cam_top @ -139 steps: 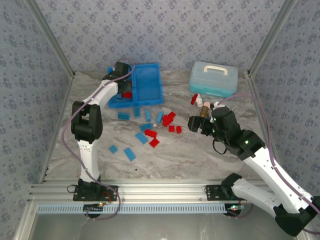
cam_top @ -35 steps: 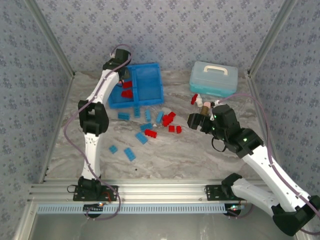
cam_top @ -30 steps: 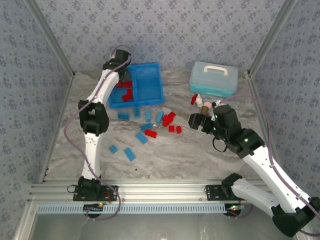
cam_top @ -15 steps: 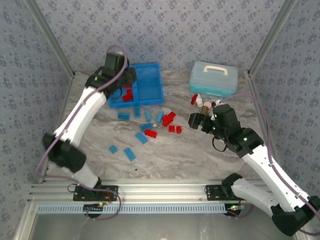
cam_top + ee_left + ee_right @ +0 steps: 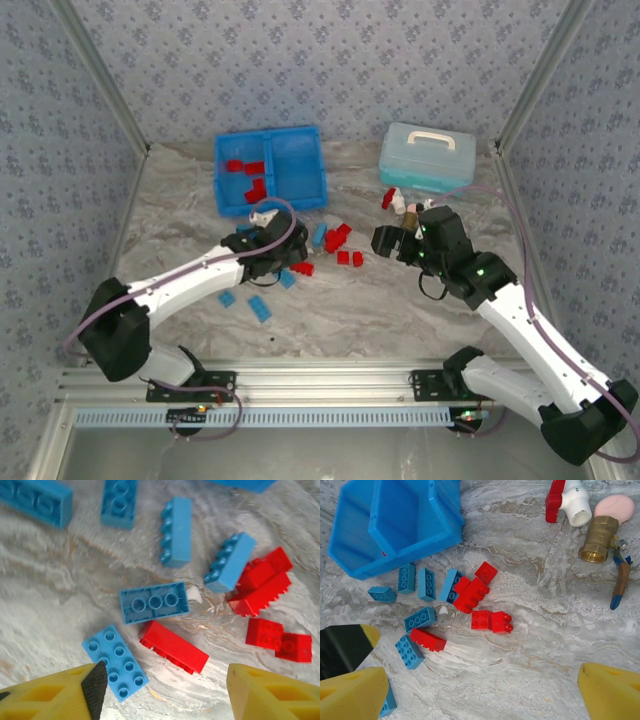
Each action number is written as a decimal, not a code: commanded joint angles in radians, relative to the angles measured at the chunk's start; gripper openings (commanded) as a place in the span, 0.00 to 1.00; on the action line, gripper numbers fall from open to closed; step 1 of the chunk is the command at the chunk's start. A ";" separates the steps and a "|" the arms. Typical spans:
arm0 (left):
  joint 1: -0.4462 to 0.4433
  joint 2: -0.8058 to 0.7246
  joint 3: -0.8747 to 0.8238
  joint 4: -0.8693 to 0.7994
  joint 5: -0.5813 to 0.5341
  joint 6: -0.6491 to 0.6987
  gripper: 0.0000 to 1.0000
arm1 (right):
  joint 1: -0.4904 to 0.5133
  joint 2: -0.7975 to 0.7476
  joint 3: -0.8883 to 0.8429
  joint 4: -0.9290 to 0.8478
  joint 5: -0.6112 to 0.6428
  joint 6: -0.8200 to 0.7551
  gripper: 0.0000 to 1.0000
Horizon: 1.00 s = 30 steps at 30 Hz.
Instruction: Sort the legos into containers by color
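The blue tray (image 5: 322, 183) stands at the back, and the right wrist view shows it at upper left (image 5: 445, 510). Its left compartment (image 5: 232, 188) holds a few red legos (image 5: 258, 187); the right compartment (image 5: 297, 168) shows bare floor. Loose red and light blue legos lie scattered in front of the tray. My left gripper (image 5: 285, 256) hovers open over this pile (image 5: 166, 682), nothing between its fingers. A red brick (image 5: 174, 646) and a blue brick (image 5: 115, 661) lie just ahead of it. My right gripper (image 5: 384, 240) hangs open right of the pile (image 5: 480, 680), near two red bricks (image 5: 491, 621).
A pale blue lidded box with a white handle (image 5: 427, 157) sits at the back right. A brass valve (image 5: 598, 539), a red-and-white fitting (image 5: 565, 500) and a pink piece (image 5: 615, 507) lie near my right gripper. Patterned walls close in three sides.
My left arm has swung from above the tray's left compartment down to the loose pile, its jaws opening wider. The right arm has hardly moved.
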 commanded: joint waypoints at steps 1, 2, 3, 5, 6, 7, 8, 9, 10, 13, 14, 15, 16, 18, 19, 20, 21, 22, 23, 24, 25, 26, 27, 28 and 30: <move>-0.011 0.035 -0.020 0.110 0.009 -0.244 0.69 | -0.007 -0.018 -0.017 0.008 -0.012 0.022 1.00; -0.012 0.054 -0.019 0.132 0.019 -0.262 0.70 | -0.007 -0.021 -0.017 0.006 -0.014 0.021 1.00; -0.011 0.079 -0.009 0.159 0.035 -0.271 0.70 | -0.006 -0.026 -0.015 0.001 -0.011 0.020 1.00; -0.010 0.135 0.036 0.163 0.067 -0.290 0.70 | -0.008 -0.035 -0.017 -0.009 -0.005 0.017 1.00; -0.010 0.165 0.065 0.158 0.085 -0.297 0.71 | -0.007 -0.042 -0.016 -0.015 0.000 0.016 1.00; -0.012 0.197 0.092 0.144 0.101 -0.314 0.71 | -0.008 -0.047 -0.018 -0.020 0.003 0.016 1.00; -0.013 0.222 0.112 0.132 0.111 -0.330 0.71 | -0.009 -0.055 -0.020 -0.026 0.005 0.016 1.00; -0.014 0.250 0.130 0.120 0.126 -0.347 0.71 | -0.009 -0.062 -0.024 -0.029 0.008 0.015 1.00; -0.015 0.275 0.144 0.104 0.137 -0.365 0.71 | -0.010 -0.070 -0.026 -0.034 0.011 0.016 1.00; -0.021 0.308 0.158 0.064 0.136 -0.415 0.71 | -0.016 -0.094 -0.033 -0.049 0.018 0.016 1.00; -0.020 0.312 0.158 0.050 0.136 -0.429 0.71 | -0.017 -0.100 -0.036 -0.054 0.021 0.015 1.00; -0.024 0.316 0.156 0.033 0.133 -0.445 0.71 | -0.018 -0.108 -0.038 -0.057 0.023 0.013 1.00; -0.026 0.318 0.156 0.017 0.129 -0.460 0.71 | -0.021 -0.114 -0.041 -0.059 0.025 0.014 1.00; -0.026 0.323 0.151 -0.002 0.126 -0.480 0.71 | -0.026 -0.122 -0.046 -0.061 0.024 0.015 1.00; -0.026 0.328 0.152 -0.003 0.123 -0.482 0.71 | -0.029 -0.125 -0.048 -0.061 0.023 0.013 1.00; -0.025 0.336 0.157 -0.008 0.124 -0.483 0.71 | -0.030 -0.124 -0.049 -0.060 0.019 0.014 1.00; -0.024 0.347 0.163 -0.014 0.129 -0.483 0.70 | -0.031 -0.124 -0.050 -0.056 0.017 0.014 1.00; -0.024 0.358 0.169 -0.014 0.139 -0.482 0.69 | -0.034 -0.125 -0.052 -0.056 0.011 0.015 1.00; -0.022 0.365 0.174 -0.014 0.149 -0.481 0.67 | -0.035 -0.124 -0.051 -0.057 0.009 0.015 1.00; -0.023 0.370 0.175 -0.012 0.155 -0.480 0.65 | -0.036 -0.124 -0.050 -0.057 0.007 0.014 1.00; -0.025 0.370 0.174 -0.003 0.158 -0.472 0.64 | -0.037 -0.124 -0.049 -0.061 0.006 0.014 1.00; -0.025 0.367 0.175 0.001 0.154 -0.460 0.64 | -0.038 -0.124 -0.047 -0.063 0.007 0.013 1.00; -0.026 0.365 0.181 -0.006 0.143 -0.447 0.64 | -0.038 -0.125 -0.049 -0.063 0.008 0.013 1.00; -0.025 0.364 0.189 -0.024 0.134 -0.440 0.63 | -0.039 -0.125 -0.050 -0.063 0.008 0.014 1.00; -0.024 0.364 0.195 -0.046 0.135 -0.437 0.63 | -0.040 -0.125 -0.055 -0.058 0.005 0.019 1.00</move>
